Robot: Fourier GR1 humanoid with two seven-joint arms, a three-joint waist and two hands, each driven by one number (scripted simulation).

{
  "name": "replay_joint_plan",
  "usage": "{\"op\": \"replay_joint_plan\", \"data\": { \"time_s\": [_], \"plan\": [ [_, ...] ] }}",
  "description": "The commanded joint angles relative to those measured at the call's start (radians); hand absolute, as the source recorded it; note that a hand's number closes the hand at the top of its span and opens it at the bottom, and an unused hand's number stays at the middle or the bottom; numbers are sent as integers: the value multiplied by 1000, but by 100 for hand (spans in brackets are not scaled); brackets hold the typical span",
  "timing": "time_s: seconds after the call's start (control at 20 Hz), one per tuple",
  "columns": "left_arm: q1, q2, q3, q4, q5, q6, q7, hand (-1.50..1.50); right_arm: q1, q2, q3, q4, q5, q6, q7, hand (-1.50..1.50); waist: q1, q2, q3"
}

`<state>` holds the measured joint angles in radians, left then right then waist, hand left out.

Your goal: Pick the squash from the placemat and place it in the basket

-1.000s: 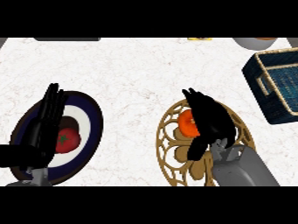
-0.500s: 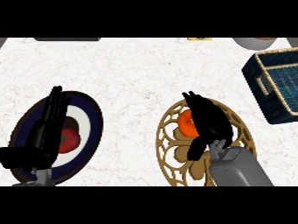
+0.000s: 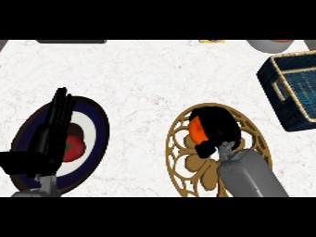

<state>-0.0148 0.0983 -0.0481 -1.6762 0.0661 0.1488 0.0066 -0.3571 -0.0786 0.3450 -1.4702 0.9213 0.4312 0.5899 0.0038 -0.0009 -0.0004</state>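
Note:
An orange squash [image 3: 196,130] lies on the round tan openwork placemat [image 3: 180,159] at the lower centre right. My right hand [image 3: 218,129] sits over it with fingers curled round it, so only the squash's left side shows. The dark blue woven basket [image 3: 304,90] with tan rim stands at the right edge, apart from the hand. My left hand [image 3: 47,139] rests open, fingers straight, over the left plate.
A navy and white round plate [image 3: 95,125] at the lower left holds a red fruit [image 3: 73,146] partly behind my left hand. A pale bowl [image 3: 273,45], a small yellow item [image 3: 211,40] and a grey object [image 3: 71,41] sit along the far edge.
My right hand's fingers have curled down round the squash and the forearm has slid slightly forward. The left hand has barely moved.

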Motion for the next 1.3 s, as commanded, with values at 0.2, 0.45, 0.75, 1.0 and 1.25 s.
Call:
{"op": "replay_joint_plan", "data": {
  "time_s": [0.2, 0.45, 0.75, 1.0, 1.25],
  "plan": [
    [-10, -30, -5, 25, -32, 6, -9, 0, -17, 17, 42, 45, 87, 5, -71, 150, -1, 1, 0],
    [-56, -37, 7, 34, -39, 14, 21, 0, 32, -4, 73, -17, 124, 12, -127, 150, -3, 1, 0],
    [-8, 5, 34, -37, -10, -19, 47, 0, 298, -253, 81, -96, 108, -182, -453, 150, -9, -1, 1],
    [75, -19, 16, -43, -18, -28, -23, 0, 413, -297, 66, -158, 162, -366, -535, 150, -8, -1, 1],
    [1, -26, 39, 37, -19, -18, -23, 0, 510, -255, 11, -482, -8, -266, -496, 150, -25, -2, 0]
  ]
}}
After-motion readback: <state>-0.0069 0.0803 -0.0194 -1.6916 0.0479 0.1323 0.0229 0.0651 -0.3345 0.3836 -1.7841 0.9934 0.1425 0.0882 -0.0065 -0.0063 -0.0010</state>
